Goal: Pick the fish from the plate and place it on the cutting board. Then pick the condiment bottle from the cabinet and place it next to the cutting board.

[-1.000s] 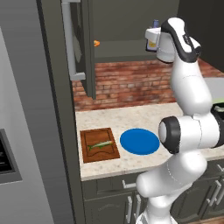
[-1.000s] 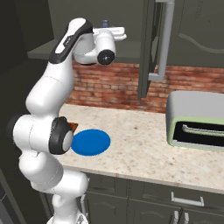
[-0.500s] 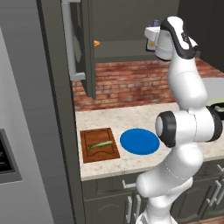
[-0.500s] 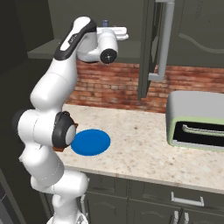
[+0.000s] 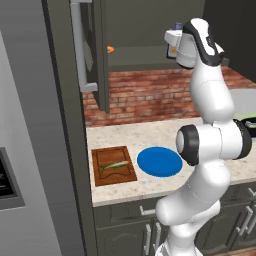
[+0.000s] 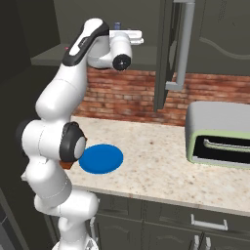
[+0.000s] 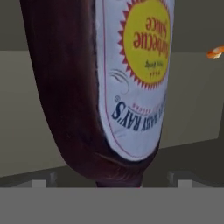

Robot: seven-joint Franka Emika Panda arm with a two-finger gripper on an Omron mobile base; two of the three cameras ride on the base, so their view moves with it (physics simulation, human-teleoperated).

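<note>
The small greenish-silver fish [image 5: 114, 165] lies flat on the rectangular reddish-brown wooden cutting board [image 5: 113, 165], roughly along the board's middle. The board sits on the pale speckled stone tabletop [image 5: 165, 132] near its left end, and the flat round bright blue plate [image 5: 159, 161] rests just beside the board on its right, bare of any food. In the right base view the same plate [image 6: 100, 158] shows partly behind the arm's dark elbow joint.

The white arm reaches up to the shelf of the dark grey-green wall cabinet [image 5: 145, 30], whose door [image 5: 92, 55] stands swung open with its long grey bar handle [image 5: 78, 45] facing out. The claw [image 6: 131, 37] is raised level with the shelf and pointed into the cabinet. Its jaws stand wide apart, and in the hand view the two pale grey finger tips [image 7: 40, 182] rise at either side of the dark brown-purple condiment bottle [image 7: 109, 87], which looms very close and appears upside down there, its pale label with a yellow oval facing the camera. The bottle lies between the jaws, but whether they touch it I cannot tell. A small orange object [image 5: 110, 49] sits further left on the same shelf. A pale green-grey toaster oven [image 6: 219, 134] stands at the right end of the tabletop.
</note>
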